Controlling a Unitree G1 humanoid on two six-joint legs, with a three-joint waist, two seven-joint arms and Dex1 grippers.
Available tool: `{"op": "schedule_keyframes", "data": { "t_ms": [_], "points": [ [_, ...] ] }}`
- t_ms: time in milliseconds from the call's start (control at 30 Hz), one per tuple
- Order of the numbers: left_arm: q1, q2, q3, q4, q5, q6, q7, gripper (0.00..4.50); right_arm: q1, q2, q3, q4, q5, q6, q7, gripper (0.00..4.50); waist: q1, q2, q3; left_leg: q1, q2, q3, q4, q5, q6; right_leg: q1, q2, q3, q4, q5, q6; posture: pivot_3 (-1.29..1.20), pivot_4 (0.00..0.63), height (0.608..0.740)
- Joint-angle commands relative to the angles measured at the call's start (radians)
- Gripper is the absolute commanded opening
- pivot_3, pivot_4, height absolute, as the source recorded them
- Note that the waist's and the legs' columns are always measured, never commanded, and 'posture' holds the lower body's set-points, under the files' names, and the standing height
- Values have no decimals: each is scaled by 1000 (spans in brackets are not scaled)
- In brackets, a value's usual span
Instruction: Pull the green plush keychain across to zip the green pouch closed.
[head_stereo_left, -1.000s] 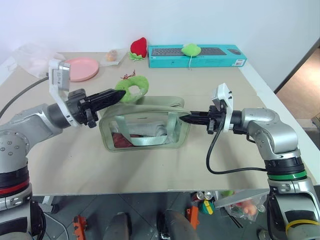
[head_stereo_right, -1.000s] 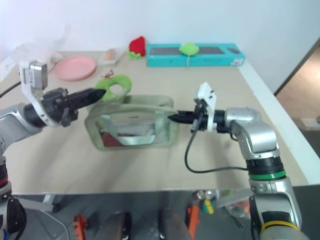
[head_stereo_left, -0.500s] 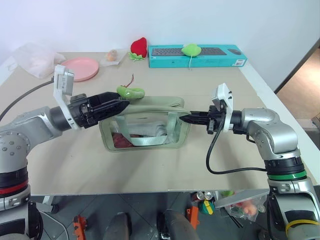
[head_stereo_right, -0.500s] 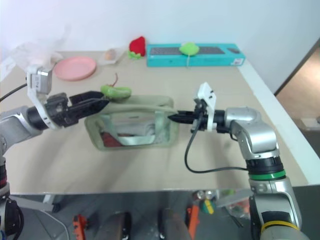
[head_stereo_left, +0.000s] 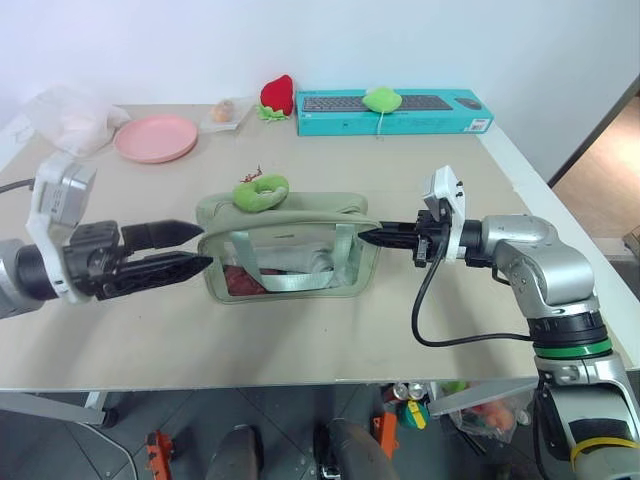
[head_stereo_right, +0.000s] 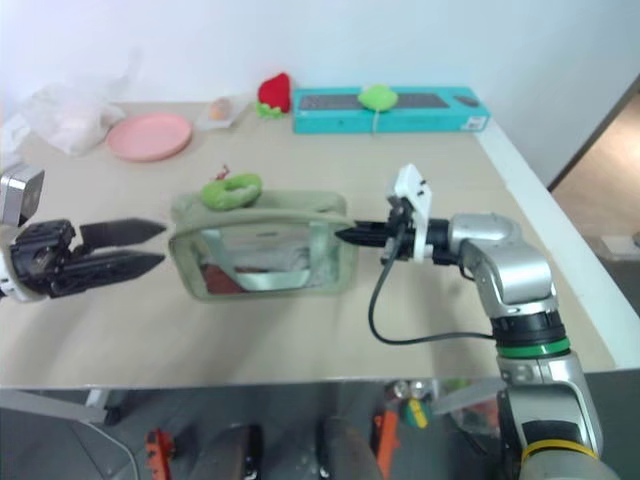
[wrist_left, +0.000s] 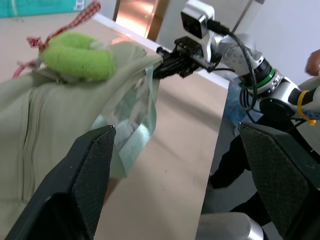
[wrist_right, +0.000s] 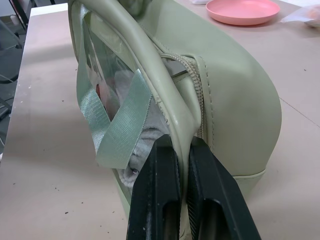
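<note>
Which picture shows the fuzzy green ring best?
The left wrist view: the green plush keychain looks big and close, lying on the green pouch. Both eye views show it small, from above. The right wrist view shows the pouch's end.

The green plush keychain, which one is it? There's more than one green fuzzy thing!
Find the green pouch in the middle of the table. The green plush keychain lies on its top, near the robot's left end. It is ring-shaped with a hole, while the other green plush is round and sits on the teal box.
</note>
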Motion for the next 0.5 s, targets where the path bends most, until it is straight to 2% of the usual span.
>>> {"op": "schedule_keyframes", "data": {
  "t_ms": [33,300,500],
  "points": [
    [53,30,49,47,111,-64,-8,4050,-18,1,13,4,-9,-13,9,0,-1,0,0,0,0,0,0,0,0,0,0,0,0,0,0,0,150,740],
    [86,-25,-32,151,289,-187,-7,4050,-19,3,14,0,-7,-9,11,0,0,0,0,0,2,1,-2,0,0,-1,1,0,0,-1,-2,0,150,740],
    [32,-101,-135,130,309,-197,-8,4050,-14,-9,6,-14,-3,1,10,0,0,0,0,0,3,1,-2,0,0,-1,1,0,0,-1,-2,0,150,740]
  ]
}}
